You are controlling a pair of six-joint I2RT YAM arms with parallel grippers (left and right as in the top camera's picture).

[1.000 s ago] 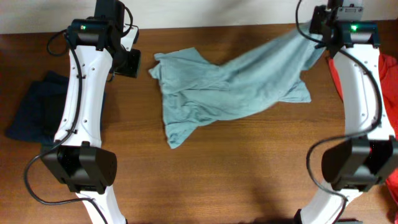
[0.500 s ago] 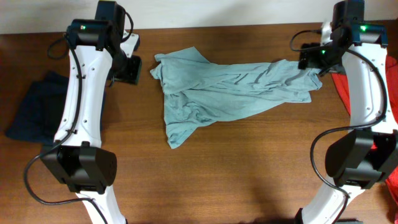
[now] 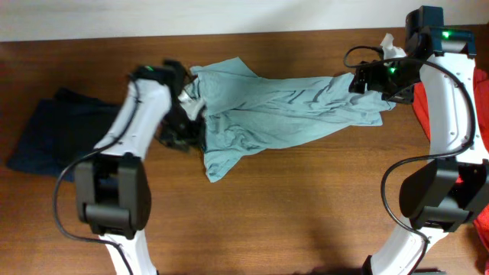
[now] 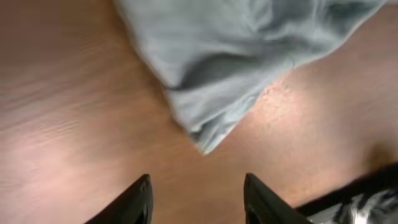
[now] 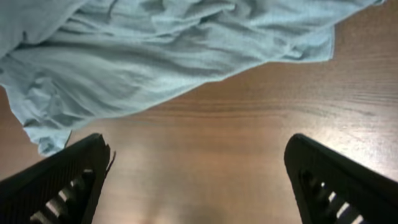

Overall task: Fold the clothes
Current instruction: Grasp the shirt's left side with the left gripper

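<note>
A crumpled light blue-green garment (image 3: pixel 283 114) lies spread across the middle of the brown table, stretching from upper left to the right. It also shows in the left wrist view (image 4: pixel 236 56) and the right wrist view (image 5: pixel 168 62). My left gripper (image 3: pixel 183 136) is open and empty, low over the table at the garment's left edge (image 4: pixel 196 202). My right gripper (image 3: pixel 367 80) is open and empty above the garment's right end (image 5: pixel 199 186).
A dark navy garment (image 3: pixel 53 134) lies at the table's left side. A red garment (image 3: pixel 481 99) lies at the right edge. The table's back edge (image 3: pixel 244 32) meets a white wall.
My right gripper has let go of the light garment, which dropped flat onto the table. My left arm swung down from the back to the garment's left edge.
</note>
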